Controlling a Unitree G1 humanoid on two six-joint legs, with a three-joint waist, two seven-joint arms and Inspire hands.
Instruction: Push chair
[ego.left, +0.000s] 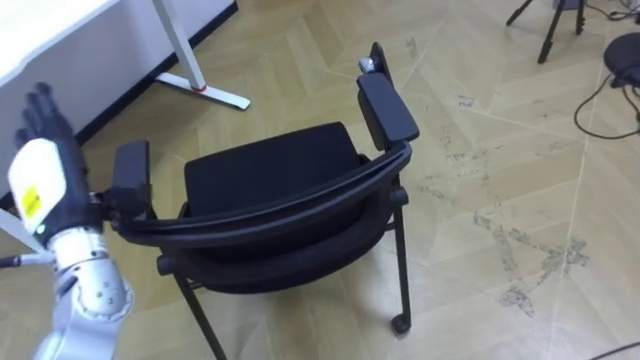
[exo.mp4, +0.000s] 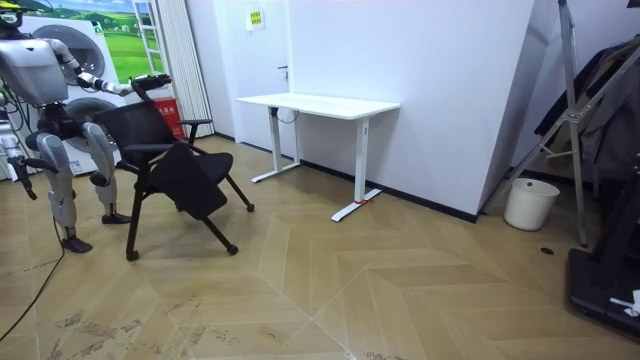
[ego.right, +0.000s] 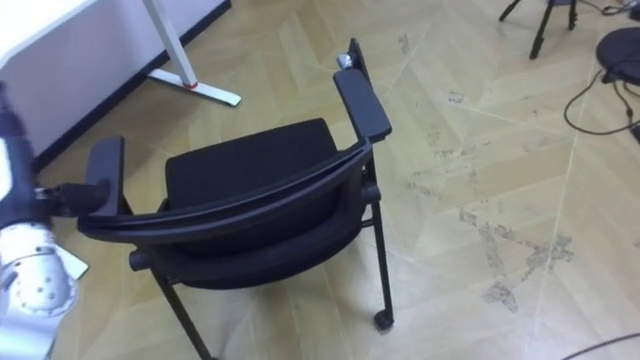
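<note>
- The left hand (ego.left: 42, 165) is raised just beside the left end of the chair's (ego.left: 270, 170) backrest.
- Its fingers (ego.left: 40, 105) are straight, holding nothing.
- The white surface (ego.left: 40, 30) is near.

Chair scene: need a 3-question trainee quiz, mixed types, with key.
1. True or false: the chair lies tipped over on its side.
2. On the left hand, raised beside the chair's backrest, the fingers are: A straight, pointing forward; B curled round the armrest; C tucked under the seat.
3. Fill in: beyond the chair, by the wall, stands a white ____.

Key: 1 false, it stands on its legs. 2 A. 3 desk.
</note>
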